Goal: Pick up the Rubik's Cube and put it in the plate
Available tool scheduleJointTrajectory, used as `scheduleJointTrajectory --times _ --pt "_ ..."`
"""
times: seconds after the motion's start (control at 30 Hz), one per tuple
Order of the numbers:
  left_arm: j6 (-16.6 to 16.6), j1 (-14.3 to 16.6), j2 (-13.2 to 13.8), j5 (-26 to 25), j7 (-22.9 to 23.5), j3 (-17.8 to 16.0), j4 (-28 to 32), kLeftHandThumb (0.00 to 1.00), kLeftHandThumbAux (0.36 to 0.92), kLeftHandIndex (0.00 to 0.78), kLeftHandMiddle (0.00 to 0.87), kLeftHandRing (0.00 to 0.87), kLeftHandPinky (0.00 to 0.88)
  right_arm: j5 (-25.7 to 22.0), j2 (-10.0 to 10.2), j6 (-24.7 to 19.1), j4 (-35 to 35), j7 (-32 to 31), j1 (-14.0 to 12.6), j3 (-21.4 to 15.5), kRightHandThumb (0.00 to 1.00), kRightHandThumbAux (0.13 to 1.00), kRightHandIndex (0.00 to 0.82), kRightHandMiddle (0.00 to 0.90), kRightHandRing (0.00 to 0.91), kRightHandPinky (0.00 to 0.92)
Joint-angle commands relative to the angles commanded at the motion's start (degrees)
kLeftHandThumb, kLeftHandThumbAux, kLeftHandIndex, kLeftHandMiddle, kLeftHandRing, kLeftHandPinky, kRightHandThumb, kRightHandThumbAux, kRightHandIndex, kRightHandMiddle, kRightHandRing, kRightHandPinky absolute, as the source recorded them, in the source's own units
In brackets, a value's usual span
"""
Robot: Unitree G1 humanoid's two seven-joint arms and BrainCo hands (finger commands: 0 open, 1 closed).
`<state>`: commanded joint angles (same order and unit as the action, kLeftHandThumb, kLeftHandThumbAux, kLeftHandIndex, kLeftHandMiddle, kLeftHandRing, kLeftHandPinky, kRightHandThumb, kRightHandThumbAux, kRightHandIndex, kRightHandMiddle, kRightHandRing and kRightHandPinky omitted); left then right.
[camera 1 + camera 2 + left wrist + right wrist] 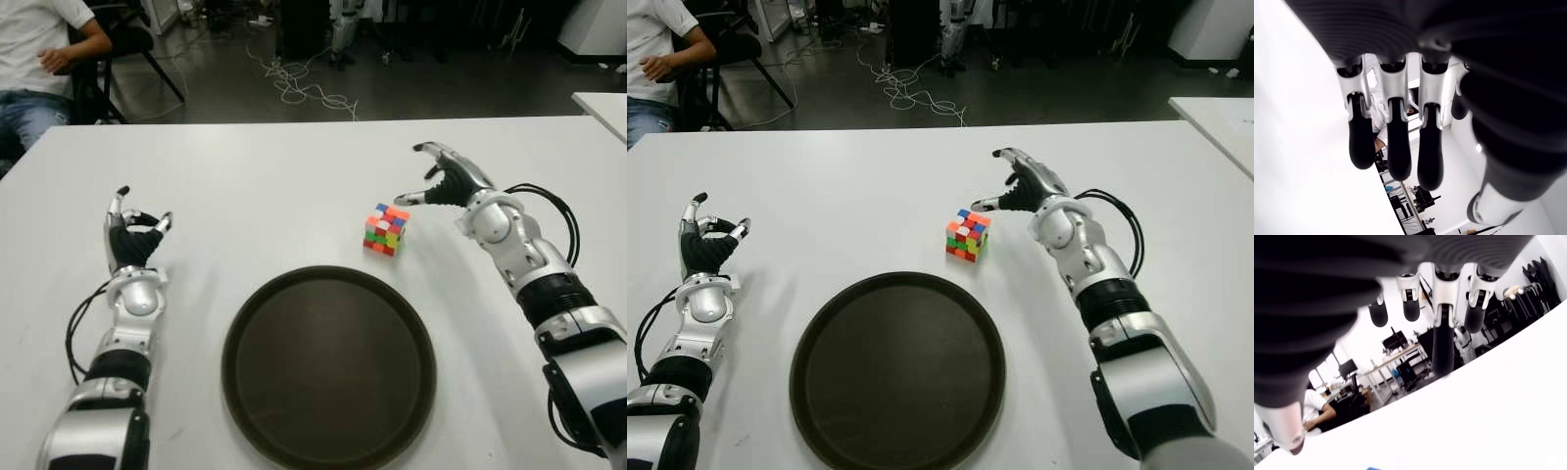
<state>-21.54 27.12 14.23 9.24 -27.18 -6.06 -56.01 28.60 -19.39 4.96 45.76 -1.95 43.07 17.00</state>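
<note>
The Rubik's Cube (386, 229) sits on the white table (274, 186), just beyond the right rim of the round dark plate (328, 364). My right hand (431, 184) hovers right of the cube and slightly beyond it, fingers spread and holding nothing; the thumb tip points at the cube from a short gap. In the right wrist view the fingers (1443, 338) stretch out over the bare table. My left hand (133, 232) shows at the table's left, far from the cube, with relaxed fingers (1392, 142) and nothing in them.
A seated person (39, 59) is at the far left corner behind the table. Cables (304, 88) lie on the floor beyond the far edge. Another white table corner (605, 106) shows at the right.
</note>
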Motion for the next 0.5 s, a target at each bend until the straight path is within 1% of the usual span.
scheduleJointTrajectory --times 0.13,0.27,0.37,0.4,0.5 --pt "0.06 0.07 -0.04 -0.01 0.12 0.03 -0.02 0.311 0.783 0.13 0.597 0.678 0.685 0.32 0.12 -0.44 -0.24 -0.72 0.13 0.33 0.0 0.637 0.007 0.063 0.11 0.181" --pt "-0.11 0.04 -0.18 -0.04 0.13 0.02 -0.1 0.31 0.78 0.133 0.634 0.71 0.722 0.5 0.26 -0.89 -0.58 -1.23 0.06 0.61 0.0 0.638 0.001 0.078 0.143 0.221" --pt "-0.19 -0.02 -0.31 -0.16 0.17 -0.06 0.11 0.318 0.776 0.135 0.664 0.738 0.753 0.79 0.6 -1.71 -0.59 -1.69 0.35 1.14 0.0 0.637 0.0 0.108 0.219 0.27" --pt "-0.25 -0.05 -0.34 -0.19 0.15 -0.09 0.17 0.321 0.774 0.136 0.676 0.75 0.762 0.84 0.72 -1.93 -0.51 -1.77 0.46 1.27 0.0 0.637 0.0 0.139 0.275 0.321" --pt "-0.34 -0.1 -0.39 -0.2 0.13 -0.11 0.3 0.328 0.773 0.136 0.679 0.756 0.762 0.87 0.91 -2.29 -0.57 -1.89 0.54 1.46 0.0 0.638 0.0 0.18 0.356 0.392"
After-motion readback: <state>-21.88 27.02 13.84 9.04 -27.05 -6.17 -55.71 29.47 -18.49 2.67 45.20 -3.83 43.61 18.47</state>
